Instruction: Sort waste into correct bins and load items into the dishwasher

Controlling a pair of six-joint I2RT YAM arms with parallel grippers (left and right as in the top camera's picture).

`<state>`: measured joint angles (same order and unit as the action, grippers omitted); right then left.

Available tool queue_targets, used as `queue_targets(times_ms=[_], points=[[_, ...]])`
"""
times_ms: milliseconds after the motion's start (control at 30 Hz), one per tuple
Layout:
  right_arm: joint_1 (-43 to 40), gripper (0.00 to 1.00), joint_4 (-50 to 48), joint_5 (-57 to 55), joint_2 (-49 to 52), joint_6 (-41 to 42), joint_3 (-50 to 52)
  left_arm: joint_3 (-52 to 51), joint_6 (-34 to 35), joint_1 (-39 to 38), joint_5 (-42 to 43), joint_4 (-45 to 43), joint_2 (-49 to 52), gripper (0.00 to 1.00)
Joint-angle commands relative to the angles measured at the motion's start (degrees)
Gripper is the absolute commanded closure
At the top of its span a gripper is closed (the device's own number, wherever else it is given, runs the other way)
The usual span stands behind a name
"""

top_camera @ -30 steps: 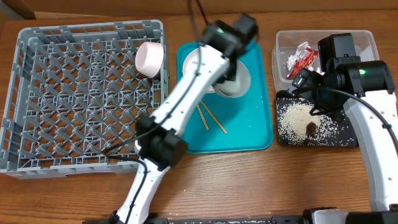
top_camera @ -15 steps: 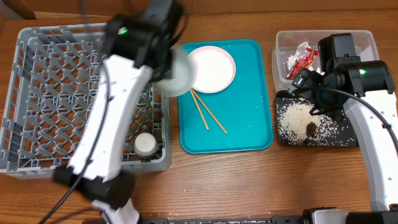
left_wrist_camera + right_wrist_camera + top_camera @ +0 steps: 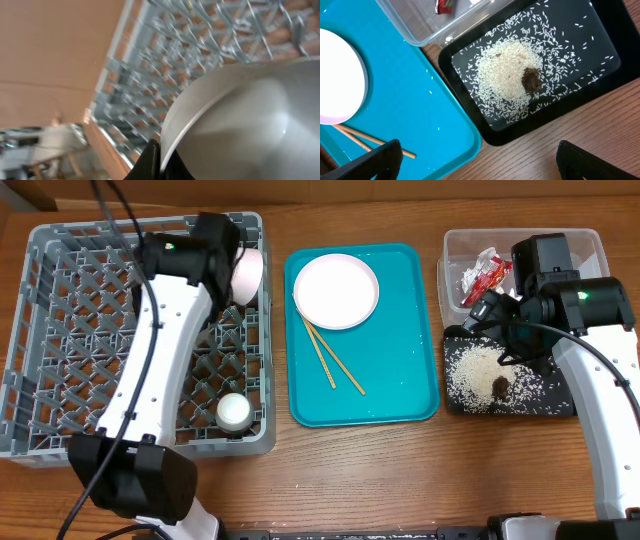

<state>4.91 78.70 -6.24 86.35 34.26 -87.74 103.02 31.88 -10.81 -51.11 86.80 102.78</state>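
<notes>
Items counted: one round white plate (image 3: 337, 290) and two thin wooden chopsticks (image 3: 332, 361) on the teal serving tray (image 3: 400, 380); two small cups in the grey lattice dish rack (image 3: 60, 330). Wooden table (image 3: 400, 470). Left gripper (image 3: 222, 255) pinches a whitish bowl (image 3: 240, 125) over the rack's far middle part. Right gripper (image 3: 475, 165) is spread wide over the black rice tray (image 3: 600, 80).

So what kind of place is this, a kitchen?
Probably a tabletop mock-up of dish clearing, not a real kitchen: a grey dish rack, a teal tray with a white plate, and waste bins sit on a wooden table.
</notes>
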Motion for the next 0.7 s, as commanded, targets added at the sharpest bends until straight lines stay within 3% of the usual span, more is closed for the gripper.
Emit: queue_targets(times_ms=[0, 267, 667], points=[[-0.15, 0.00, -0.15, -0.61, -1.05, -0.20, -1.16, -0.22, 1.11, -2.93, -12.68, -0.48, 1.25, 0.96], [-0.15, 0.00, -0.15, -0.61, -1.05, -0.22, -1.16, -0.24, 1.11, -5.97, -18.01, -0.48, 2.86, 0.96], [-0.15, 0.00, -0.15, -0.61, -1.05, -0.20, -1.16, -0.28, 1.16, -7.82, -18.36, 3.19, 11.08, 0.96]])
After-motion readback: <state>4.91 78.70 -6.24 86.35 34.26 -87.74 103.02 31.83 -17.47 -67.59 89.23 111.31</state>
